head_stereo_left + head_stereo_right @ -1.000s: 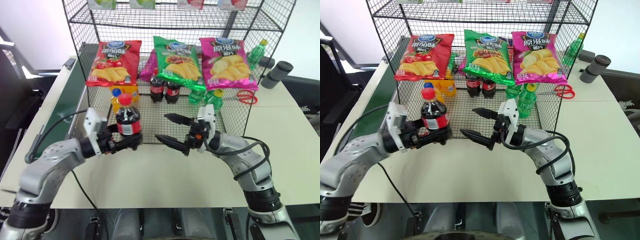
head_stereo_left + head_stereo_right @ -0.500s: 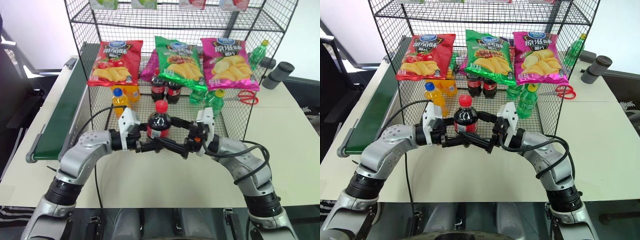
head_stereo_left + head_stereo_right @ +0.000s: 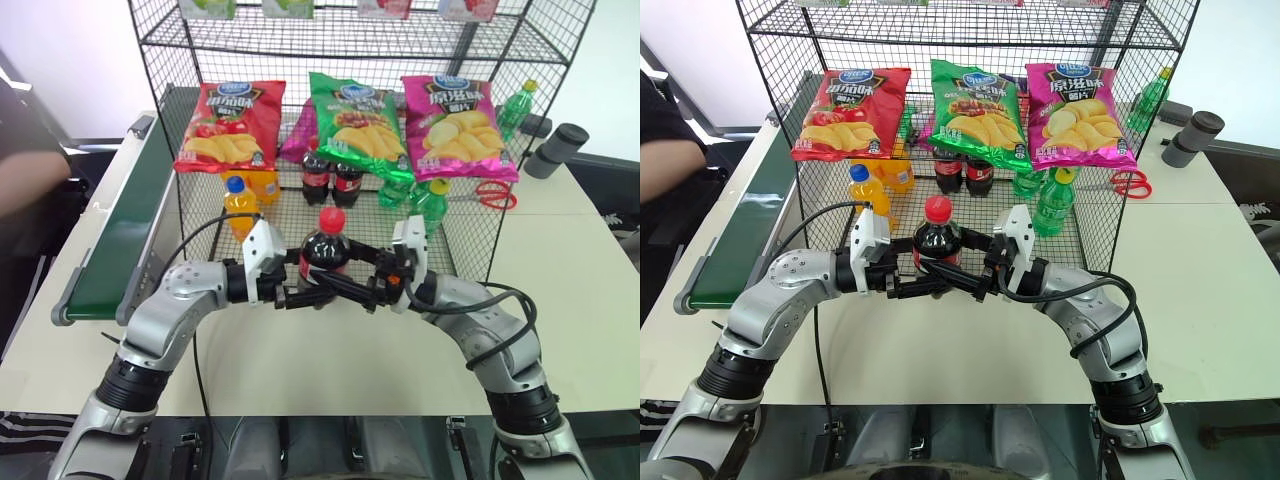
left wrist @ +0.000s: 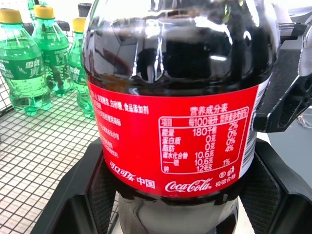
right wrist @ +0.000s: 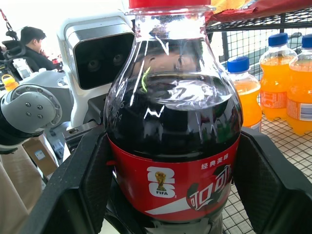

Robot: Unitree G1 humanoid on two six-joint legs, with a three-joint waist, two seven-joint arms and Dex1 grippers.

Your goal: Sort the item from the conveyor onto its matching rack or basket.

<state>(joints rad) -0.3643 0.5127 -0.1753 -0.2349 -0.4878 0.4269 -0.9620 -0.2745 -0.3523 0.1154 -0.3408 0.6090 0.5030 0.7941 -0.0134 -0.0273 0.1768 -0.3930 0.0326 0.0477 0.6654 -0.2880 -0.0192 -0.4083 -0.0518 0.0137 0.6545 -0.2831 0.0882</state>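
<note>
The cola bottle (image 3: 325, 252) was held upright in mid-air above the white surface (image 3: 330, 370), just in front of the black wire rack (image 3: 470, 235), pinched from both sides at once: left gripper (image 3: 300, 294) clamped on its lower body from one side, right gripper (image 3: 352, 288) clamped on it from the other. Both wrist views showed the black fingers hugging the bottle's label band. Two grips on one bottle read as a hand-over between arms, probably because the cola spot in the rack sat nearer the right arm; that is a guess. Conveyor (image 3: 120, 245) ran along the robot's left, belt bare where visible. Counts inside the rack: two cola bottles (image 3: 330, 182) standing together at the back middle, three orange-drink bottles (image 3: 240, 200) to their left, green bottles (image 4: 29, 63) to their right, three seen in the left wrist view. Three chip bags hung on the rack front: one red (image 3: 228, 127), one green (image 3: 355, 122), one pink (image 3: 455, 125). Red scissors (image 3: 490, 194) lay on the surface beside the rack, one more green bottle (image 3: 515, 105) behind.
</note>
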